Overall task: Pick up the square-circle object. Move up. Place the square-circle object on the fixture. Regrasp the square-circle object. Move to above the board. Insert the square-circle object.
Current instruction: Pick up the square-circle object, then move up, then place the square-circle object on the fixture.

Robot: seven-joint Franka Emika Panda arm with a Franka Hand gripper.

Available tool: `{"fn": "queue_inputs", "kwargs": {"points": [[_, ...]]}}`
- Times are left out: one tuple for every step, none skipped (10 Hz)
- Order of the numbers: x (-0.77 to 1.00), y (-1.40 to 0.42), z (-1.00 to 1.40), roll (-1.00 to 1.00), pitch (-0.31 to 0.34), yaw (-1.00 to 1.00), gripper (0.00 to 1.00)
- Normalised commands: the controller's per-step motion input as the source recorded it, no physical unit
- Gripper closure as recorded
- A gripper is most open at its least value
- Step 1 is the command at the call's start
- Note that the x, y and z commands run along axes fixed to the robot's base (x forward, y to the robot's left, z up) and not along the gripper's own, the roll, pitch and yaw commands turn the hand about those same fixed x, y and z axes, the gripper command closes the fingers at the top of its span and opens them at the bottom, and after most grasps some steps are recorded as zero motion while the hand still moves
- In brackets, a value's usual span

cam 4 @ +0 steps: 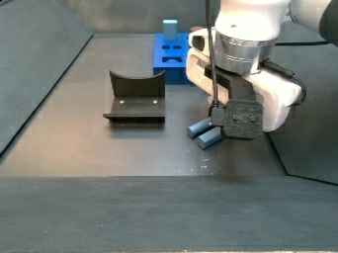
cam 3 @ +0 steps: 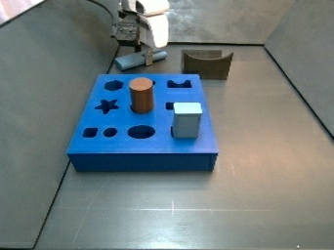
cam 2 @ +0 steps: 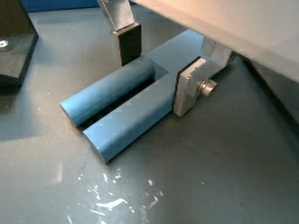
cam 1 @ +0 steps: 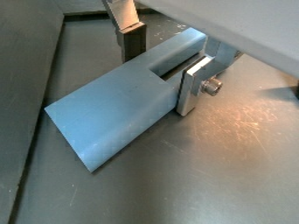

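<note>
The square-circle object [cam 1: 117, 109] is a long pale blue-grey peg lying flat on the dark floor; it shows in both wrist views [cam 2: 117, 109] and in both side views [cam 3: 131, 62] [cam 4: 203, 131]. My gripper [cam 1: 163, 63] is down at the floor and straddles the middle of the peg, one finger on each side [cam 2: 162, 63]. The jaws are closed on the peg: both pads lie against its sides. The fixture [cam 3: 206, 63] [cam 4: 134, 96] stands apart from the peg. The blue board [cam 3: 131, 146] lies nearer the front.
A brown cylinder [cam 3: 141, 98] and a short pale blue-grey cube [cam 3: 187, 119] stand in the board's holes. Grey walls ring the floor. A dark corner of the fixture [cam 2: 12, 57] shows at a wrist view's edge.
</note>
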Motion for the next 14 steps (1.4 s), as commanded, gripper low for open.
{"fn": "queue_inputs", "kwargs": {"points": [[0.00,0.00,0.00,0.00,0.000,0.00,1.00],[0.00,0.00,0.83,0.00,0.000,0.00,1.00],[-0.04,0.00,0.80,-0.01,0.022,-0.01,1.00],[-0.06,-0.01,0.72,-0.02,0.046,-0.01,1.00],[-0.03,0.00,0.57,-0.02,0.059,-0.01,1.00],[-0.01,0.00,0.43,-0.03,0.068,0.00,1.00],[-0.01,0.00,0.28,-0.03,0.061,0.00,1.00],[0.00,0.00,1.00,0.00,0.000,0.00,1.00],[0.00,0.00,1.00,0.00,-0.005,0.00,1.00],[-0.01,0.00,1.00,-0.01,0.006,0.00,1.00],[-0.01,-0.01,1.00,-0.01,0.012,0.00,1.00],[-0.02,-0.01,1.00,-0.02,0.020,0.01,1.00],[-0.02,-0.01,1.00,-0.03,0.025,0.01,1.00],[-0.02,-0.01,1.00,-0.03,0.031,0.01,1.00]]}}
